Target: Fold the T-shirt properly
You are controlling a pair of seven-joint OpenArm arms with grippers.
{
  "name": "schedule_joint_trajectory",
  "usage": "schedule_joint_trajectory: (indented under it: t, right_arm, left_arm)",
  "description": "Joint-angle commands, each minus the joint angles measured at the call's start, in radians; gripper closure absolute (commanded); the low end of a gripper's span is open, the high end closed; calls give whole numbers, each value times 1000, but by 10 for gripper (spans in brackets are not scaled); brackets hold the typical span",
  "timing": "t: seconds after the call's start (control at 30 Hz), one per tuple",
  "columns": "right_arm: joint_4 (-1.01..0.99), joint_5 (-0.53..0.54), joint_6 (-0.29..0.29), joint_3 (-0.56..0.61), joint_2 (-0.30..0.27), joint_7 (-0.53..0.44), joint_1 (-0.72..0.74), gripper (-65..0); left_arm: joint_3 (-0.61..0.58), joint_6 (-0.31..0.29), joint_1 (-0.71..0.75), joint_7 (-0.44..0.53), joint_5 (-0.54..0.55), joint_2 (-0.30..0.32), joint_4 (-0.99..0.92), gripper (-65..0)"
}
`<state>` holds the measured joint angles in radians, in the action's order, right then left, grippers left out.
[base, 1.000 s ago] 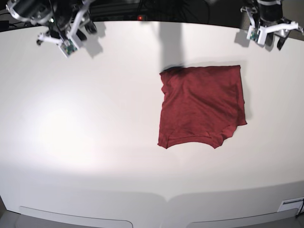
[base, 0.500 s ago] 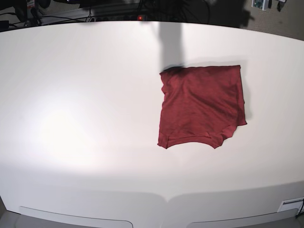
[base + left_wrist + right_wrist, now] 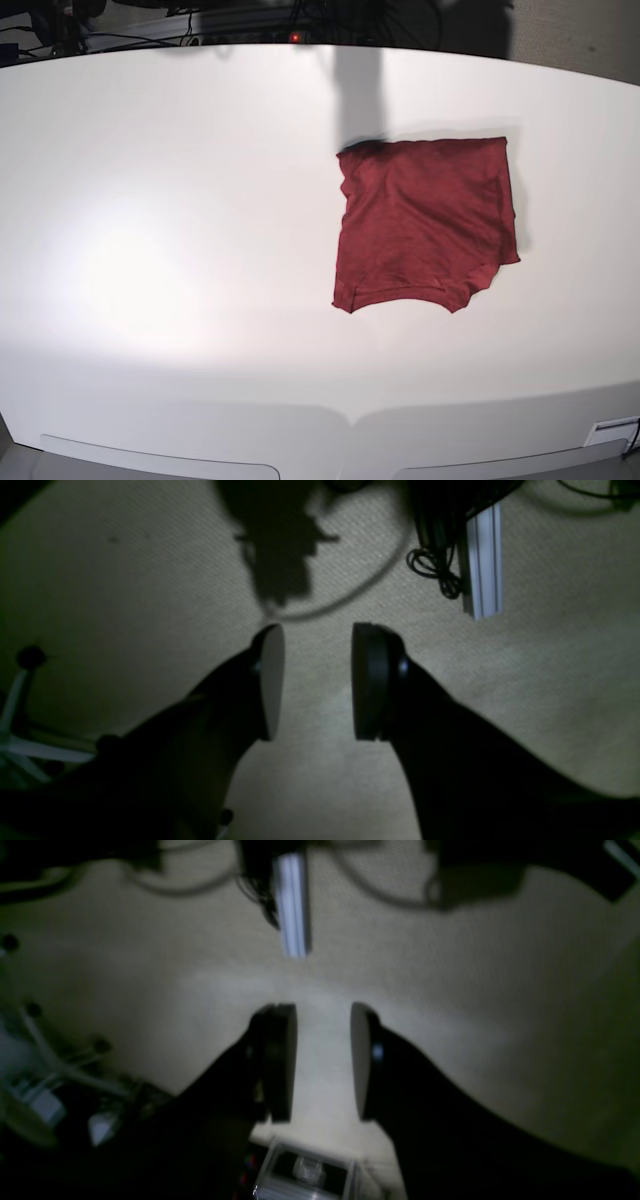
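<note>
The T-shirt (image 3: pixel 425 222) lay folded into a compact maroon block on the white table (image 3: pixel 180 200), right of centre and a little toward the far edge in the base view, with nothing touching it. Its curved hem edge faced 6 o'clock and its straight top edge 12 o'clock; the block was close to square, only slightly taller than wide.

Neither arm appeared in the base view. The left gripper (image 3: pixel 317 682) hung over beige carpet (image 3: pixel 550 645) with its jaws spread and nothing between them. The right gripper (image 3: pixel 324 1062) likewise hung over carpet, jaws parted and empty.

The wrist views showed no cloth, so its bearing from either pair of jaws could not be read. Since the shirt sat on the base view's right, the left arm's side, that arm was probably nearer. The fold looked finished.
</note>
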<state>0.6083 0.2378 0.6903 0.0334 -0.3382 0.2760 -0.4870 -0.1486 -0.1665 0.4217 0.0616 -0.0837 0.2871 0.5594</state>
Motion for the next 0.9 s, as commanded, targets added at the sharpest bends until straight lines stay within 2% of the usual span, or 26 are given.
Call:
schedule_joint_trajectory:
  t: [0.0, 0.1, 0.17, 0.27, 0.47, 0.57, 0.63, 0.87]
  right_arm:
    - [-54, -12, 4, 16, -8, -37, 32, -191]
    - [-152, -79, -27, 45, -8, -108, 117, -191]
    - [-159, -81, -47, 53, -9, -104, 152, -191]
    - [-159, -77, -47, 53, -11, -102, 188, -191]
    - [-159, -79, -50, 53, -10, -151, 216, -191]
    - [-159, -90, -99, 53, -5, -230, 224, -191]
    - [-159, -135, -107, 53, -2, -257, 237, -191]
    - [-159, -156, -106, 53, -11, -281, 254, -191]
  left_arm:
    - [2, -4, -17, 25, 0, 10, -38, -215]
    - [2, -14, -64, 45, 49, 7, -95, -215]
    - [2, -14, -67, 36, 105, 7, -86, -215]
    - [2, -13, -48, 25, 156, 0, -59, -215]
    - [4, -14, -39, 37, 155, -34, -48, -215]
    - [4, -13, -45, 39, 155, -49, -48, -215]
    - [4, -14, -45, 45, 155, -48, -48, -215]
    - [4, -14, -42, 44, 152, -54, -48, -215]
